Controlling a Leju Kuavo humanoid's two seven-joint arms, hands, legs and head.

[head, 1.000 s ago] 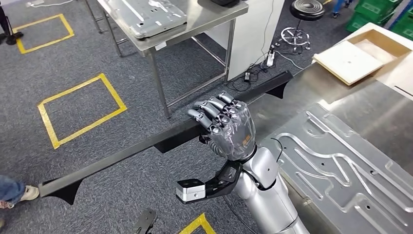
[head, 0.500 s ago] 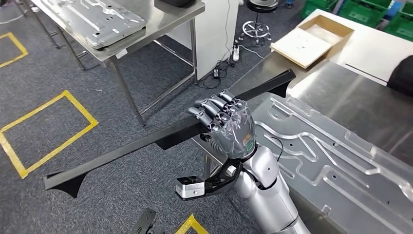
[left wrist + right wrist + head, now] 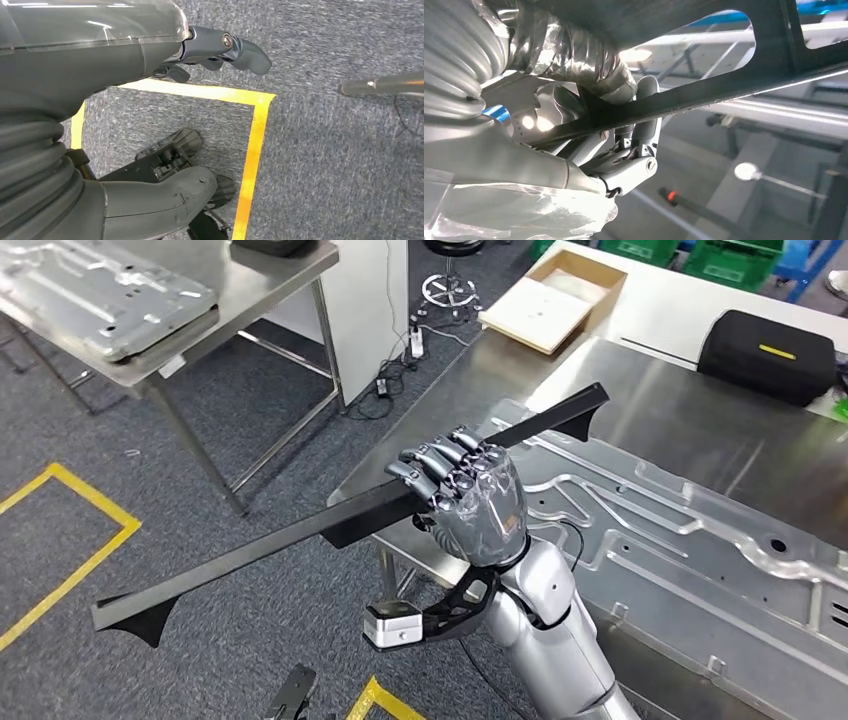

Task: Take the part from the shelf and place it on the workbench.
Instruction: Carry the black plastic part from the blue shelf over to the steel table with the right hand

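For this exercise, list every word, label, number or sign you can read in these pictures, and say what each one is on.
No text can be read.
Small green-and-orange sticker on the back of the right robot hand: too small to read.
Yellow strip on the black case: blank or too blurred to tell.

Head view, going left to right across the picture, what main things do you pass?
Yellow floor tape → steel table with a metal panel → right hand gripping the long black part → cardboard box → black case.
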